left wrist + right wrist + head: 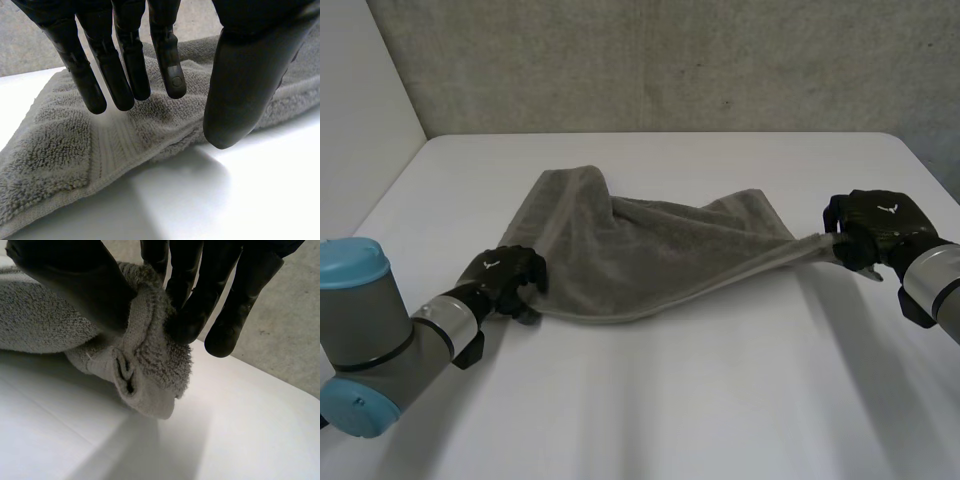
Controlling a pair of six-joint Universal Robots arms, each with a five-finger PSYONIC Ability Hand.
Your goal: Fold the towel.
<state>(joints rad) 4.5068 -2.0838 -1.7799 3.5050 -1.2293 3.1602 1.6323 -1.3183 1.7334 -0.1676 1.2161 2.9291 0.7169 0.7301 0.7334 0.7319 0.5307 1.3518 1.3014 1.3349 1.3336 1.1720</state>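
Right robot hand [873, 228] pinches one corner of the towel [640, 250] between thumb and fingers, with the corner raised off the table [720, 400]. The cloth sags from it to the left robot hand [510, 278]. Left robot hand is not closed: fingers [125, 80] straight over the opposite corner, thumb apart beside the hem. Judgement: close the left on its corner first, level both hands, then carry both corners to the loose edge beyond the fingertips, avoiding bunching.
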